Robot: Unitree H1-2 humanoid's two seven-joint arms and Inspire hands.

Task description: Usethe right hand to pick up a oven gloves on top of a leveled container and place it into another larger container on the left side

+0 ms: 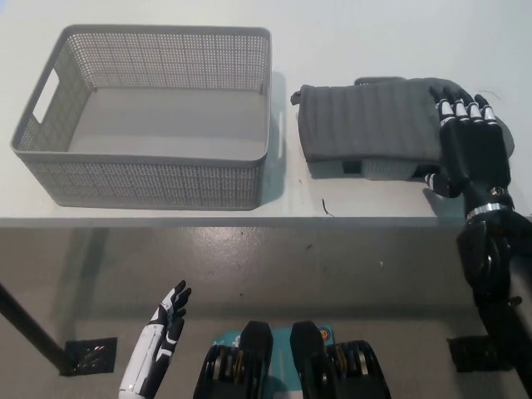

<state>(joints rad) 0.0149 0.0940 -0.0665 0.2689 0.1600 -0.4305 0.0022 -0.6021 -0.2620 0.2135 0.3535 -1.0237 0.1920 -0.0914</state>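
Black right hand [470, 145] lies over the right end of the grey oven glove [370, 120], fingers close together across the fabric with the thumb down at the glove's front edge; can't tell from this view whether it has closed on the fabric. The glove lies flat on a low grey container [366, 169], only a front strip of which shows under it, and the larger perforated grey basket [145, 179] stands just left of the glove on the same white table [374, 41]. White left hand [162, 341] hangs well below the basket, off the table over the floor, fingers apart, holding nothing.
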